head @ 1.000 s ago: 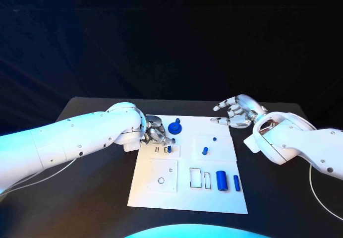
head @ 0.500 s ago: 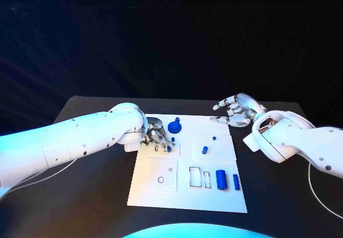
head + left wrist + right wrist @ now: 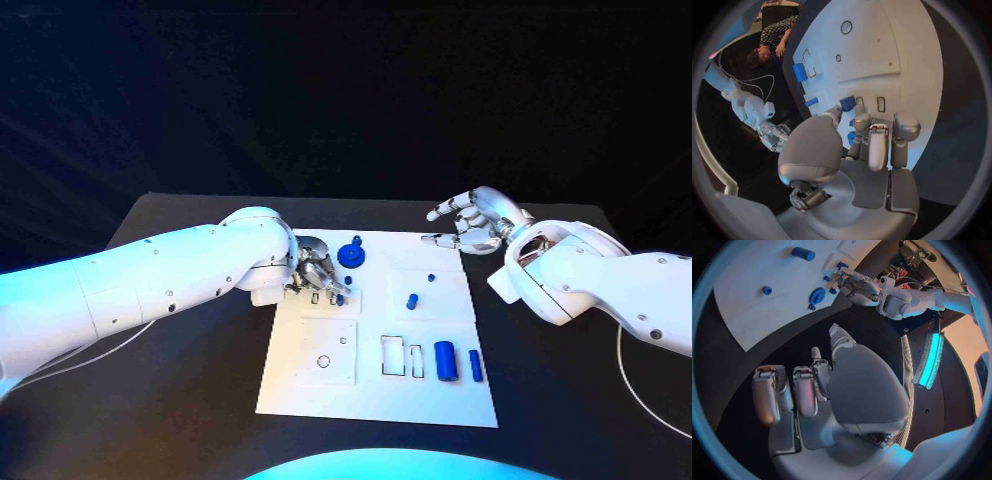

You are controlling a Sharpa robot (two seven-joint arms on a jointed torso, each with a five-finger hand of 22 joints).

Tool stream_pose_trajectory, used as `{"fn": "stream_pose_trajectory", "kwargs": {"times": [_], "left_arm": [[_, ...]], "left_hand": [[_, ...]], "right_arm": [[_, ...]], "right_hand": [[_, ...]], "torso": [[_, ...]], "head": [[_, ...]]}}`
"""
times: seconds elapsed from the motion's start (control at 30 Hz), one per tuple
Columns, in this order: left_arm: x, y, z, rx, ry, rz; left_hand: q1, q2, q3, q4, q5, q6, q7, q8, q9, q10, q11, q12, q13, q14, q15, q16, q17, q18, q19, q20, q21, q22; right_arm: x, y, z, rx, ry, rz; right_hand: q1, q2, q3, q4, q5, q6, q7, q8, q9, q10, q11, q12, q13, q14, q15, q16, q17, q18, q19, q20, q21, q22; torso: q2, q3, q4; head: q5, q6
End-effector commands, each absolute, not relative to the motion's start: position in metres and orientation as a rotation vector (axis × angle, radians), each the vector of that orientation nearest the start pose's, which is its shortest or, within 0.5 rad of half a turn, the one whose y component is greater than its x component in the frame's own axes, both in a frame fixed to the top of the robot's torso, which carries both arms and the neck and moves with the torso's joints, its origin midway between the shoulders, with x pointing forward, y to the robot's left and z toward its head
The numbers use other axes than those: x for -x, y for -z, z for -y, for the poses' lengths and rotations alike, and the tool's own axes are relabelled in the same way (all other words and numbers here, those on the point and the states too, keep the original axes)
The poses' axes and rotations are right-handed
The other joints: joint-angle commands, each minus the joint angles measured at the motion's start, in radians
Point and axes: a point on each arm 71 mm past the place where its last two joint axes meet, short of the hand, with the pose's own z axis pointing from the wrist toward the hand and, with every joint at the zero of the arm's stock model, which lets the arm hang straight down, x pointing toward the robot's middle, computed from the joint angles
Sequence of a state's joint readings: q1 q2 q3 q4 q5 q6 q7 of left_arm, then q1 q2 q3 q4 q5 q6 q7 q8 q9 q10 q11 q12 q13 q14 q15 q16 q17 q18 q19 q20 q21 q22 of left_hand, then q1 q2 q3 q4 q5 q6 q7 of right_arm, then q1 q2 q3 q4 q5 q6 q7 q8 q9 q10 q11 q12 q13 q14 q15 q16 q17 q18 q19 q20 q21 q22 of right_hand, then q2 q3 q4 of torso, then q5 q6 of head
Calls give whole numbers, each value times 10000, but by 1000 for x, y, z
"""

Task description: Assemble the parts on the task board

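Observation:
The white task board (image 3: 375, 392) lies mid-table. My left hand (image 3: 317, 272) hovers over its far left part, fingers curled down; in the left wrist view the thumb and a fingertip (image 3: 859, 108) pinch a small blue part (image 3: 847, 103) above the board (image 3: 898, 50). A blue round gear-like part (image 3: 353, 260) sits just beyond that hand. A small peg (image 3: 414, 301), a blue cylinder (image 3: 446, 361) and a thin blue bar (image 3: 476, 367) lie further right. My right hand (image 3: 473, 222) hovers off the board's far right corner, fingers apart, holding nothing.
Empty rectangular slots (image 3: 392, 357) and a round hole (image 3: 325, 362) mark the board's near half. Black table (image 3: 173, 400) surrounds the board. The right wrist view shows the gear (image 3: 817, 295), the cylinder (image 3: 803, 253) and my left hand (image 3: 857, 285) across the board.
My right hand still hovers off the board's corner. My left hand stays at the same spot with its fingers on the small blue part.

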State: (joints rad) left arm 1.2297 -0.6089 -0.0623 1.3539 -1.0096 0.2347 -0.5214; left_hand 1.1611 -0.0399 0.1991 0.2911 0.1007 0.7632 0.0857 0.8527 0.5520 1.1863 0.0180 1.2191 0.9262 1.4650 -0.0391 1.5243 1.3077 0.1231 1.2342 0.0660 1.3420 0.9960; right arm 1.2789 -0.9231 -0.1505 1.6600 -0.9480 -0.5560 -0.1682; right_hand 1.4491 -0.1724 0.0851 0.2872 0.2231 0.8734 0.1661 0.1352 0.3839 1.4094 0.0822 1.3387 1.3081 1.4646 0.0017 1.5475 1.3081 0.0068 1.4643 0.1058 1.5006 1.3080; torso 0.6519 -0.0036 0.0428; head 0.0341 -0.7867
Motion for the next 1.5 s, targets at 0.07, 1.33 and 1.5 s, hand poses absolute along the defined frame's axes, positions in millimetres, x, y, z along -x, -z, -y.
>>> {"fn": "stream_pose_trajectory", "kwargs": {"times": [0.07, 1.33, 1.5], "left_arm": [[-495, 234, -139, 934, 5040, -24626], [-493, 236, -139, 1531, 5481, -24745], [-493, 234, -142, 2082, 5715, -24507]], "left_hand": [[114, 4, 74, -22, 10, -68, 20, -41, 15, -42, -6, -49, 8, 586, -17, -30, 1196, -106, -44, 6, -9, 29], [639, -1144, 6736, -1871, 48, -274, 33, 85, 956, 57, -40, -328, -101, 647, -53, -5, 1398, -121, -97, 2, 173, 253], [426, -1209, 7064, -2158, 174, -213, 28, 135, 1046, 148, -52, -283, -27, 671, -66, 13, 1451, -137, -25, -7, 238, 364]], "right_arm": [[-465, 179, 217, -4172, -7799, -16843], [-466, 180, 215, -4150, -7778, -16936], [-466, 180, 216, -4156, -7784, -16928]], "right_hand": [[80, 68, 73, -5, 56, 60, -14, 65, -17, -56, -35, 7, 529, 874, 41, -55, 1819, 133, 634, 55, -40, 2165], [124, 92, 166, -11, 288, 57, -17, 96, -44, -47, -40, 23, 536, 872, 34, -59, 1812, 135, 631, 46, -49, 2163], [120, 92, 172, -7, 313, 56, -17, 98, -47, -44, -40, 27, 540, 873, 33, -58, 1816, 134, 634, 46, -45, 2166]], "torso": [[4, 4, 3], [-14, 13, -3], [-6, 14, 0]], "head": [[-7, -21], [-33, -55], [-48, -25]]}}
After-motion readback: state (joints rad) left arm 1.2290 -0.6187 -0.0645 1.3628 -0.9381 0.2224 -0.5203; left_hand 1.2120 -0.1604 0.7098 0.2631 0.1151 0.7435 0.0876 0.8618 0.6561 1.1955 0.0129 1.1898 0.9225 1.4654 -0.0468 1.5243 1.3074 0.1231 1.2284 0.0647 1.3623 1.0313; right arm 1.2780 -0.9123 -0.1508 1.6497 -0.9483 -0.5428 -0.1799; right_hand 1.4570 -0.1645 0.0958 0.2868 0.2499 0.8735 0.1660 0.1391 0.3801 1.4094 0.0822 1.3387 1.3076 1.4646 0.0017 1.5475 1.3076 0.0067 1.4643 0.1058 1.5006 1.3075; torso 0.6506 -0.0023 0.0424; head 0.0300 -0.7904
